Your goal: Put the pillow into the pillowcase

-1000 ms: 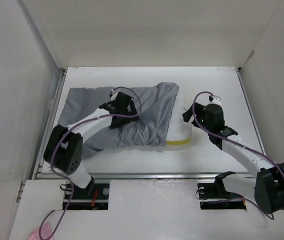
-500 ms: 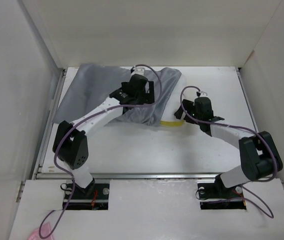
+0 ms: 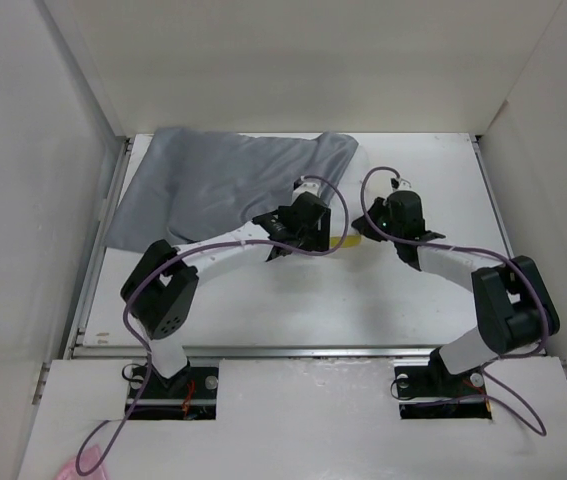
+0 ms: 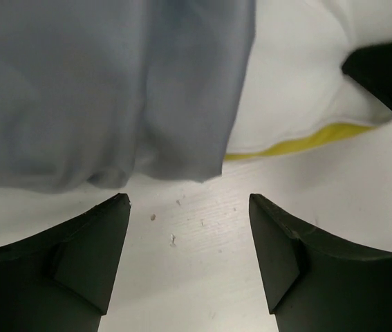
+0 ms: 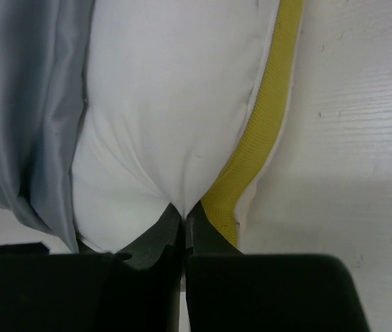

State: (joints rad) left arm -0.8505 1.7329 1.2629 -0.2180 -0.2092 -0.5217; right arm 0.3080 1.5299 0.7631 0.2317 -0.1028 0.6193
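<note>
The grey pillowcase (image 3: pixel 223 185) lies spread over the back left of the table. Nearly all of the pillow is inside it, and from above only a yellow-trimmed corner (image 3: pixel 342 240) shows at the sack's right mouth. In the right wrist view my right gripper (image 5: pixel 184 214) is shut, pinching the white pillow (image 5: pixel 168 90) beside its yellow trim (image 5: pixel 265 117), with the pillowcase (image 5: pixel 23 104) to the left. My left gripper (image 4: pixel 189 204) stands open over bare table just short of the pillowcase hem (image 4: pixel 99 90) and the pillow (image 4: pixel 285 90). Seen from above, the left gripper (image 3: pixel 315 232) and right gripper (image 3: pixel 361 230) sit close together.
White enclosure walls stand on the left (image 3: pixel 63 200), back (image 3: pixel 303 70) and right (image 3: pixel 553 180) of the white table (image 3: pixel 423 290). Purple cables loop above both wrists. The dark right gripper shows at the top right of the left wrist view (image 4: pixel 389 76).
The left gripper came off the top of the pillowcase and moved across to its near right corner. The pillowcase now lies flatter and further back. The right gripper shut on the pillow's edge.
</note>
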